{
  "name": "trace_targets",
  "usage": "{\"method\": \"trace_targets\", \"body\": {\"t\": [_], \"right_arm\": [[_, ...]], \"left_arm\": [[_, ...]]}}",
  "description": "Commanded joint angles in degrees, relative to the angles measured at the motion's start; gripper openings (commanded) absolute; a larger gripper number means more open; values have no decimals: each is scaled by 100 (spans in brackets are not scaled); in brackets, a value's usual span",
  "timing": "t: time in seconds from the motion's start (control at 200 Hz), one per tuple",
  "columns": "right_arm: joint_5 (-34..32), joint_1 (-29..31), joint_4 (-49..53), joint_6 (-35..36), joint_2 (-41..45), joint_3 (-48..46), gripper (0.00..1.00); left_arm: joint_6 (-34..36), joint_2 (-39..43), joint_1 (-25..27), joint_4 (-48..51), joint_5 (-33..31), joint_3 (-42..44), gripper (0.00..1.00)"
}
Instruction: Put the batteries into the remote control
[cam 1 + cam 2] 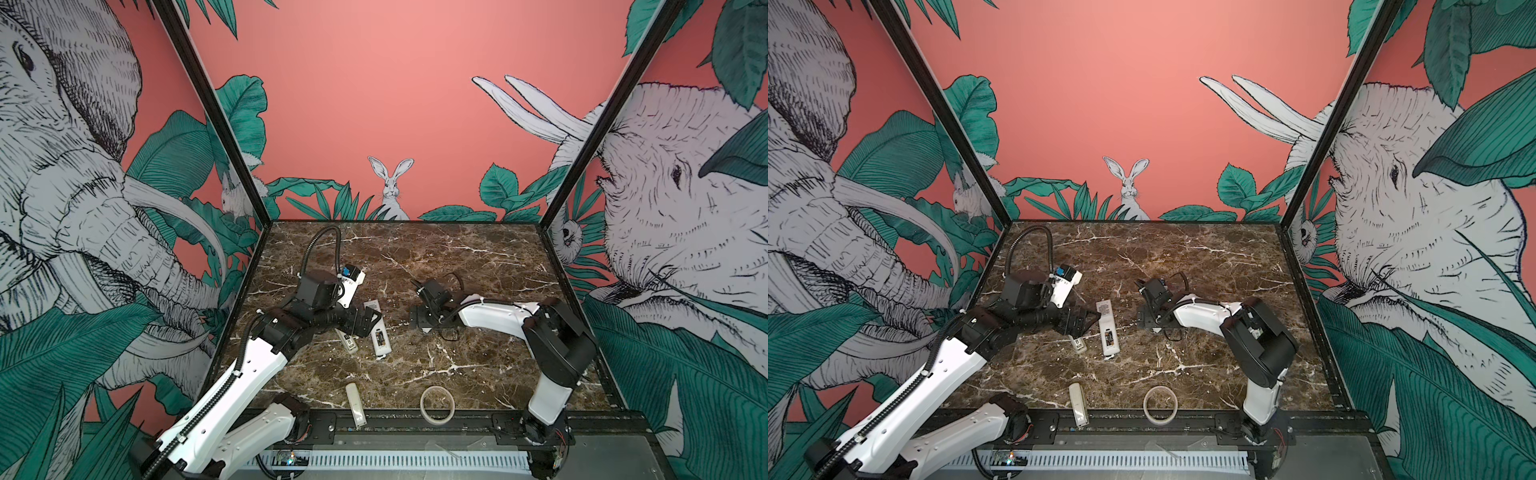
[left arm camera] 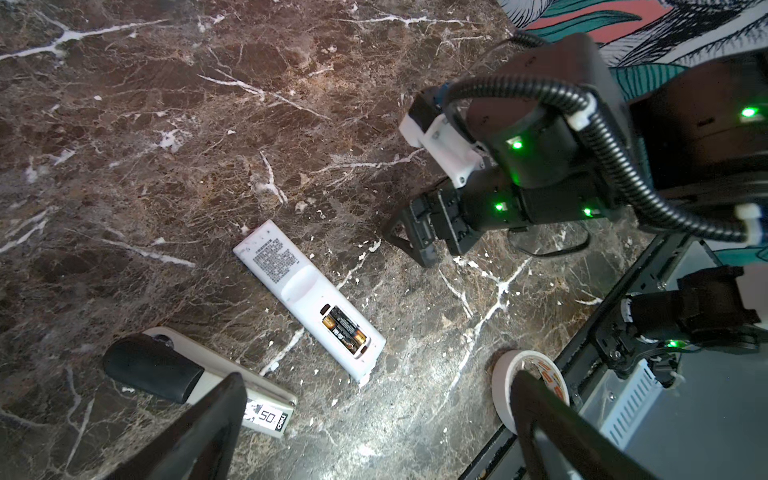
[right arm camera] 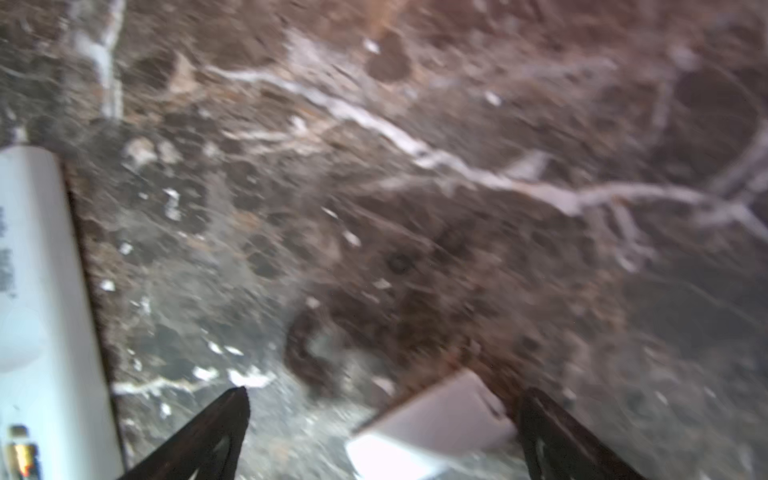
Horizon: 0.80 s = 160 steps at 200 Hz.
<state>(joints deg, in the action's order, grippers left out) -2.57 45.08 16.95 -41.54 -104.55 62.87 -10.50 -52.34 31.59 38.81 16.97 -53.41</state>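
Remote control (image 2: 307, 299) face down on counter (image 2: 166, 124), batteries (image 2: 345, 328) in uncovered bay, left pincer (image 2: 380, 380) and right pincer (image 3: 390, 395) both spread, empty.

We can read "50" on the black-and-white label of the grey-white stapler, with what looks like "neo" beside it. The remote control (image 2: 286, 274) shows a block of small print on its back, too fine for us. The print on the batteries (image 2: 345, 330) and inside the tape roll (image 2: 503, 374) is just as unreadable.
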Motion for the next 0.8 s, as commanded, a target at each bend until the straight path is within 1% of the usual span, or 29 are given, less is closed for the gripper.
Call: {"method": "trace_targets", "body": {"t": [0.0, 0.155, 0.275, 0.415, 0.53, 0.665, 0.735, 0.795], "right_arm": [[38, 196, 77, 1, -341, 342, 99], [-36, 358, 131, 14, -476, 467, 97], [-283, 418, 339, 83, -380, 328, 92], [-443, 440, 553, 240, -269, 66, 76], [-551, 440, 616, 363, -231, -98, 61], [-659, 426, 661, 562, -297, -47, 57], [-672, 414, 701, 677, -381, 67, 49], [-684, 405, 740, 765, -470, 166, 44]], "left_arm": [[22, 184, -57, 276, 283, 156, 99], [-55, 228, -72, 230, 246, 313, 99], [-309, 65, -82, 44, 126, 358, 99], [-718, -251, -94, -385, 49, 531, 99], [-945, -606, -93, -754, 3, 666, 99], [-1106, -953, -118, -1044, -290, 692, 99], [-1175, -1120, -129, -1163, -456, 694, 99], [-1239, -1268, -168, -1261, -551, 707, 99]]}}
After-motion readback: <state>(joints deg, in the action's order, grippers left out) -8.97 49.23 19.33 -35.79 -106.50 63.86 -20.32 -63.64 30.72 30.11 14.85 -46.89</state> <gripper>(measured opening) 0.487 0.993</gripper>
